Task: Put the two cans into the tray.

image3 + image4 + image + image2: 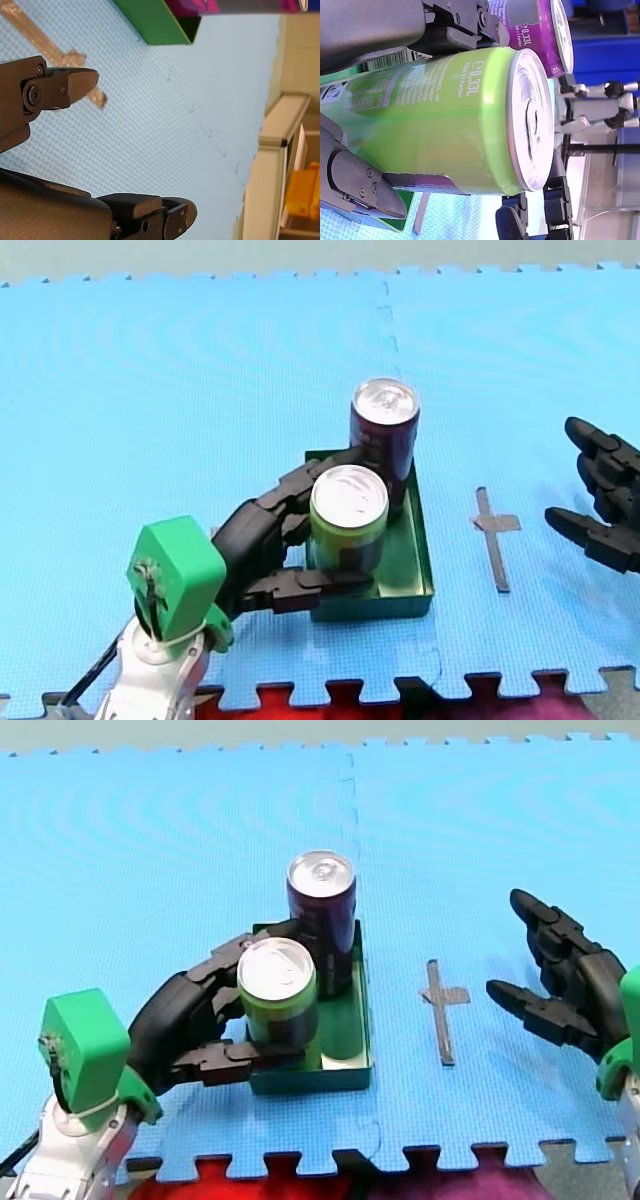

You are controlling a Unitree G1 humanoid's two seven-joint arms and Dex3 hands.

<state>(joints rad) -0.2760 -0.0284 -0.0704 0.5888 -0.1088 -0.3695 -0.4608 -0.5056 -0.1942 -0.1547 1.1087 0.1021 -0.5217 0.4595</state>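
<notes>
Purple can [384, 430]: upright in tray [372, 606]. Green can [348, 522]: at tray's near end, left hand [268, 545] gripping it, release pending. Right hand [566, 986]: empty, off right.

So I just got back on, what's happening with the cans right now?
The left hand has its fingers closed around the green can, upright at the near end of the tray; whether it rests on the tray floor is unclear. The purple can stands upright at the tray's far end. The right hand holds nothing, off to the right near the tape cross on the mat.
</notes>
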